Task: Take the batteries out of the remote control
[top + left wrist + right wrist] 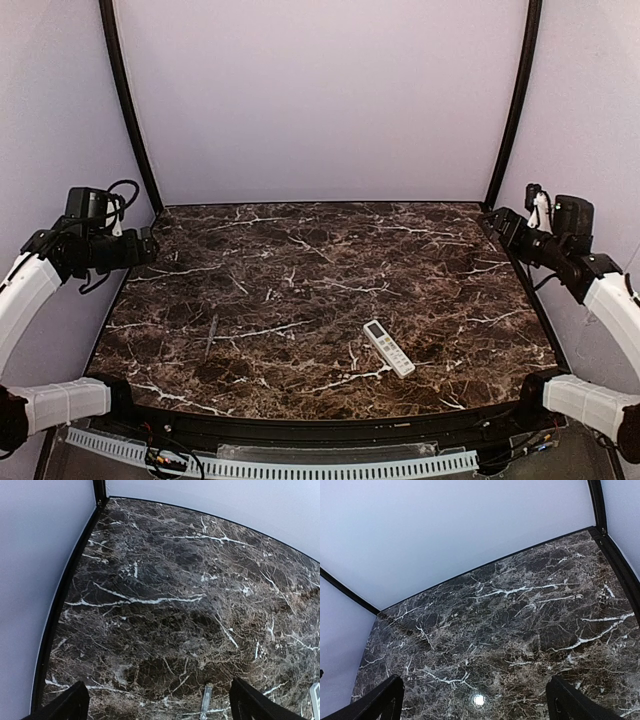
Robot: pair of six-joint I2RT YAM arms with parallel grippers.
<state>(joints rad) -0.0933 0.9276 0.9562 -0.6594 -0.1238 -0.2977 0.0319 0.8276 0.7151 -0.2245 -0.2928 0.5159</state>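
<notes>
The remote control [388, 348] is a slim white handset lying button side up on the dark marble table [320, 270], right of centre near the front edge. A sliver of it shows at the right edge of the left wrist view [316, 696]. The batteries are out of view. My left gripper [150, 246] hovers at the table's left edge, far from the remote; its fingers [70, 705] stand wide apart and empty. My right gripper [497, 221] hovers at the back right corner, open and empty, its fingers [570, 702] wide apart.
A thin grey stick [211, 335] lies on the left part of the table; it also shows in the left wrist view [206, 700]. White walls and black corner posts [128, 110] enclose the table. A light glare [479, 699] reflects off the marble.
</notes>
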